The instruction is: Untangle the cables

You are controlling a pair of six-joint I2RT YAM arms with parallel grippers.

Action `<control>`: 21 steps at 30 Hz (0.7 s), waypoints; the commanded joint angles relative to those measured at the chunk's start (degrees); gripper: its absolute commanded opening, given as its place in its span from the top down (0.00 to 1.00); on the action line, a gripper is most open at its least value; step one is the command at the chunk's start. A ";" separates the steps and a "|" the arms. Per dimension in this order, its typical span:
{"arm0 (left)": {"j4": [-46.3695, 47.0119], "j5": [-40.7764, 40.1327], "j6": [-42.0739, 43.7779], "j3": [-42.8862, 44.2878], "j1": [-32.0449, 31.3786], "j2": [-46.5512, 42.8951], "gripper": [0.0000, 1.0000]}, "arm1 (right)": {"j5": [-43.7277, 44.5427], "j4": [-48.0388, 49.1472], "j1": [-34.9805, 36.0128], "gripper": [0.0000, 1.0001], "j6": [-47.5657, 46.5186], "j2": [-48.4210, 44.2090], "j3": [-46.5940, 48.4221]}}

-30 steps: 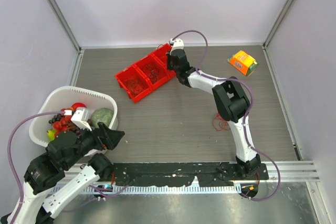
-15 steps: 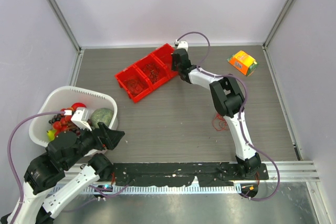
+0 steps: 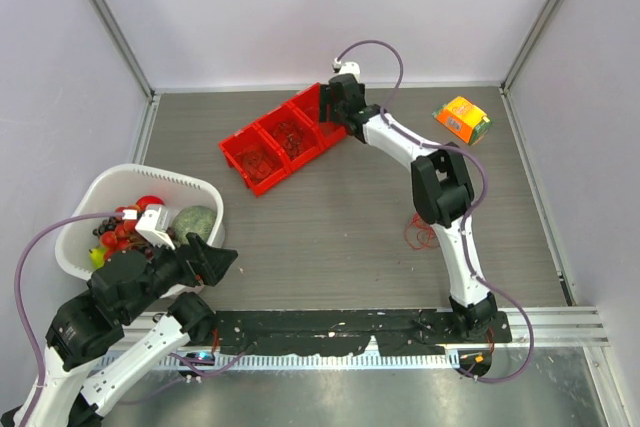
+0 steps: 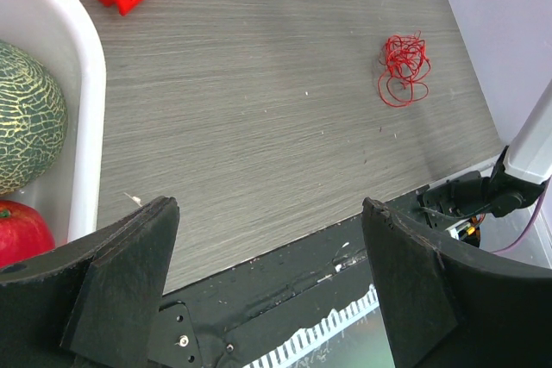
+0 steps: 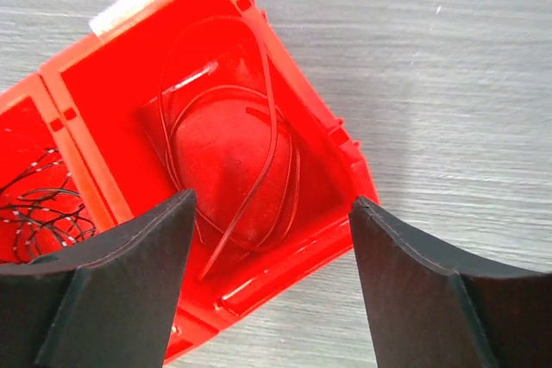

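Observation:
My right gripper hangs open over the far end compartment of the red bin. A loose red cable lies looped on that compartment's floor, below the jaws and free of them. Thin dark cables fill the compartment beside it. Another red cable clump lies tangled on the table by the right arm's base. My left gripper is open and holds nothing, near the table's front edge beside the basket.
A white basket at the front left holds fruit, including a netted melon. An orange box sits at the back right. A black rail runs along the near edge. Walls enclose the table.
My right gripper has opened from shut and shifted toward the bin's far end; the red cable now lies in that compartment. The left arm has not moved.

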 commanded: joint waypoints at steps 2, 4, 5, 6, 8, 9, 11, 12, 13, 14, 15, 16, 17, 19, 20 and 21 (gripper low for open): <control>2.11 0.40 0.53 -0.09 0.16 0.21 0.09 | 4.14 -9.56 0.08 0.22 0.17 -7.94 7.83; 2.11 0.31 0.44 -0.26 0.16 -0.05 0.09 | 7.03 -15.35 -0.09 0.21 2.37 -10.05 7.50; 2.02 0.23 0.36 -0.18 0.16 -0.05 0.09 | 8.00 -18.33 -0.70 0.20 4.46 -12.49 6.54; 2.02 0.14 0.27 -0.18 0.25 -0.23 0.09 | 8.18 -19.58 -1.14 0.20 5.79 -14.34 3.13; 2.11 0.05 0.09 -0.18 0.16 -0.14 0.09 | 8.98 -22.31 -3.08 0.20 10.97 -20.66 -5.62; 2.11 0.05 0.09 -0.18 0.16 -0.05 0.09 | 8.45 -22.23 -5.17 0.20 14.12 -26.26 -13.95; 2.11 0.05 -0.26 -0.18 0.16 0.30 0.09 | 6.96 -20.31 -8.68 0.20 18.08 -35.51 -26.96; 2.20 0.31 -0.43 -0.18 0.25 0.73 0.09 | 5.56 -19.08 -11.67 0.20 19.24 -41.98 -30.96; 2.72 0.75 -0.78 -0.26 0.16 1.00 0.09 | 4.24 -17.50 -13.61 0.20 20.82 -44.83 -39.27; 3.16 1.62 -0.87 -0.61 0.16 1.70 0.09 | 2.06 -17.13 -17.02 0.20 21.96 -50.60 -43.18; 3.77 2.59 -1.31 -0.88 0.16 2.23 0.09 | 0.73 -16.61 -18.97 0.20 23.28 -53.01 -49.57; 5.00 4.08 -1.84 -1.75 0.16 2.84 0.09 | -2.07 -16.69 -22.65 0.20 23.99 -57.73 -51.98; 6.66 5.31 -2.54 -2.89 0.16 3.46 0.10 | -3.23 -16.78 -24.07 0.21 24.43 -59.69 -57.05; 13.32 11.01 -5.25 -6.40 0.16 4.77 0.11 | -5.70 -16.96 -26.81 0.21 24.96 -65.41 -62.87; 17.10 14.17 -6.92 -8.51 0.16 5.65 0.12 | -6.40 -17.13 -27.25 0.21 24.35 -67.69 -64.21; 22.36 17.07 -9.20 -11.22 0.07 6.88 0.12 | -6.49 -17.13 -27.25 0.21 23.91 -68.75 -66.49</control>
